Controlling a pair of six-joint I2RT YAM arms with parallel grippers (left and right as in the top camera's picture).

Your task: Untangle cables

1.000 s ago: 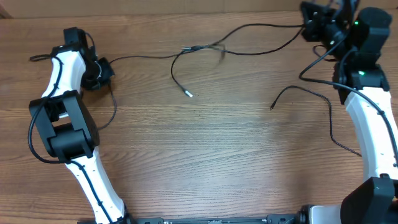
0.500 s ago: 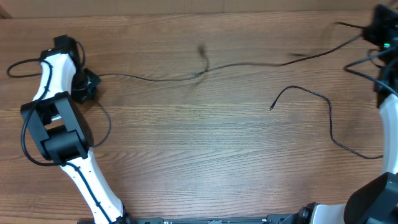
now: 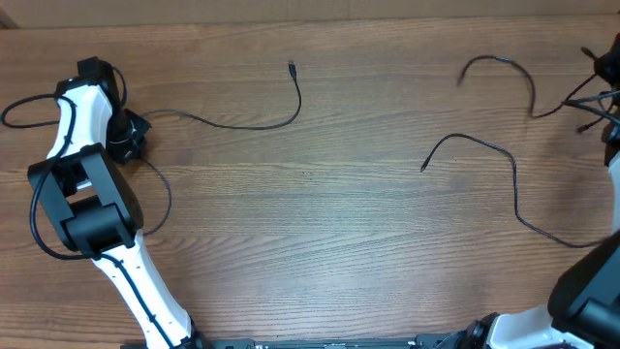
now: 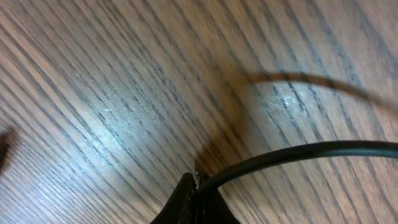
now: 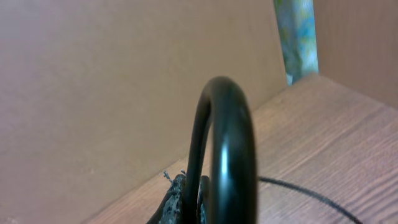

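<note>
Left wrist view puts the left claw [image 4: 196,199] clenched on a thin black cord [image 4: 298,152] that leaves the pinched tips and curves off just above the desk [image 4: 112,93]. Overhead, it trails to a small plug [image 3: 291,66] lying free. On the right wrist view a loop of thin cord, looking thick because it is close, partly blocks the right claw [image 5: 179,200], which grips it. A second cord [image 3: 513,70] arcs, blurred, toward that arm, and a third cord [image 3: 489,147] lies loose below it. None of the three cross. They look light, limp and smooth, likely to whip and slide rather than hold shape. I would take one close behind its plug. The heavier arm wires [image 3: 19,103] by the left arm could snag a dragged strand.
</note>
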